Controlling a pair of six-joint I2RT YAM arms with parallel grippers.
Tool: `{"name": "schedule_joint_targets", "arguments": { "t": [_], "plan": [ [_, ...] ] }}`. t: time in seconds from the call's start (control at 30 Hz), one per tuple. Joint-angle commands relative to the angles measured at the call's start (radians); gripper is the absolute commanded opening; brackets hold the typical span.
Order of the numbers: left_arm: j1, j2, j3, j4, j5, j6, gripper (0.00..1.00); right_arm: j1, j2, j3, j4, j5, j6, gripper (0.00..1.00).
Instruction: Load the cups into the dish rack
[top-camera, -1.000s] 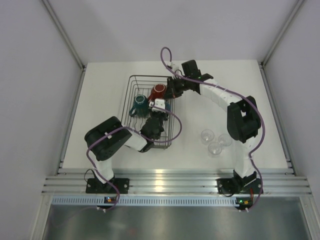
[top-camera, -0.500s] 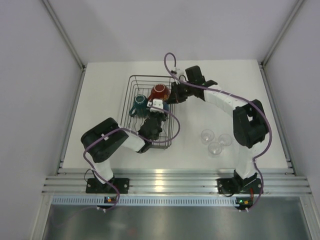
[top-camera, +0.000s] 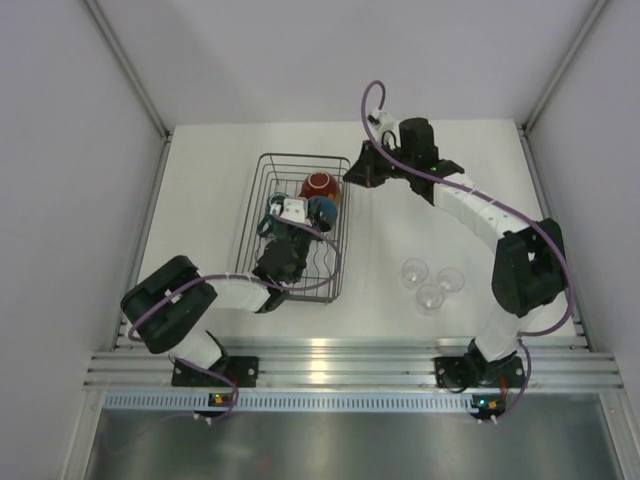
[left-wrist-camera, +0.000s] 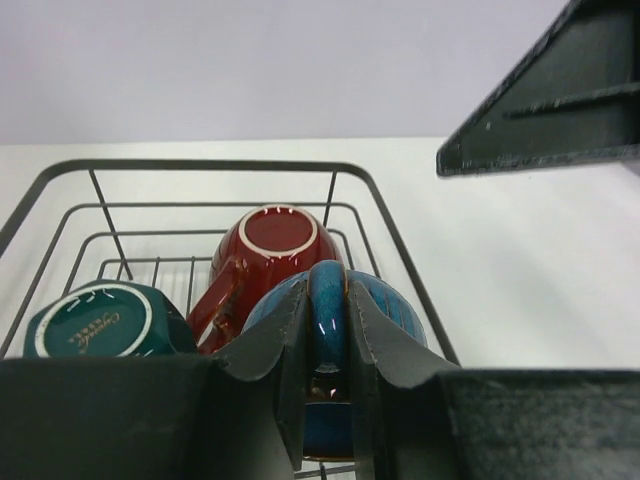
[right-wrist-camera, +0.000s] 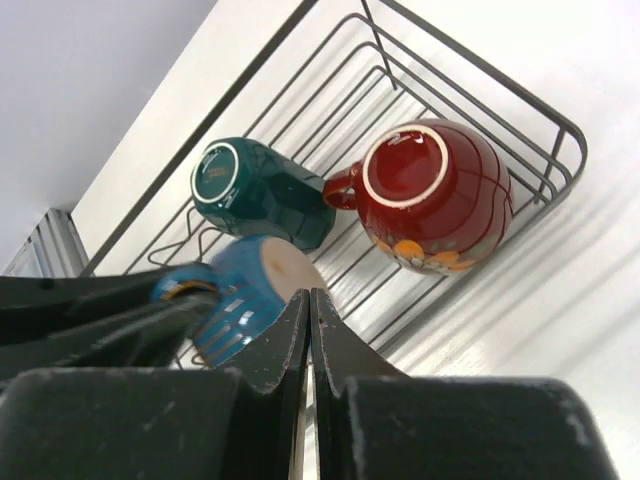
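Zero slack in the rack mid-frame: left gripper, clamped on the blue cup, could clip the red cup beside it letting go; right gripper is closed, empty.

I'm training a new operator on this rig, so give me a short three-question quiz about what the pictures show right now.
1. True or false: the red cup sits bottom-up inside the rack.
2. What is the left gripper clamped on? A) a rack wire B) the handle of the blue cup C) nothing
3. How many glasses stand on the table, outside the rack?
Key: 1 true; 2 B; 3 three.
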Motion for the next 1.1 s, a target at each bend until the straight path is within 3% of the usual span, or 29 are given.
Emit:
{"name": "schedule_joint_targets", "arguments": {
  "t": [0.0, 0.1, 0.2, 0.4, 0.5, 0.57, 0.67, 0.77, 0.8, 0.9, 1.07],
  "plan": [
    [0.003, -0.113, -0.016, 0.112, 0.048, -0.027, 0.00, -0.017, -0.073, -0.058, 0.108, -0.009, 0.025, 0.01],
    [0.011, -0.182, -0.039, 0.112, 0.081, -0.047, 0.00, -0.028, -0.086, -0.083, 0.113, -0.041, 0.025, 0.02],
    [0.014, -0.254, -0.062, 0.110, 0.094, -0.067, 0.00, -0.052, -0.099, -0.141, 0.228, -0.117, 0.104, 0.02],
    [0.035, -0.370, -0.096, 0.103, 0.141, -0.148, 0.00, -0.108, -0.210, -0.386, 0.670, -0.266, 0.292, 0.07],
    [0.096, -0.417, -0.071, 0.026, 0.248, -0.271, 0.00, -0.104, -0.286, -0.465, 0.772, -0.303, 0.297, 0.13],
    [0.127, -0.434, -0.030, -0.144, 0.270, -0.375, 0.00, -0.104, -0.317, -0.506, 0.776, -0.291, 0.284, 0.22],
    [0.140, -0.458, 0.018, -0.251, 0.220, -0.482, 0.00, -0.080, -0.432, -0.610, 0.768, -0.126, 0.220, 0.31],
    [0.140, -0.470, 0.044, -0.323, 0.158, -0.617, 0.00, 0.018, -0.567, -0.680, 0.687, 0.191, 0.037, 0.35],
    [0.140, -0.472, 0.074, -0.353, 0.146, -0.653, 0.00, 0.058, -0.613, -0.687, 0.669, 0.387, -0.008, 0.35],
    [0.140, -0.460, 0.108, -0.419, 0.123, -0.800, 0.00, 0.219, -0.639, -0.688, 0.615, 0.686, -0.130, 0.37],
    [0.138, -0.415, 0.187, -0.542, 0.081, -0.980, 0.00, 0.425, -0.618, -0.678, 0.654, 1.013, -0.257, 0.38]
  ]
}}
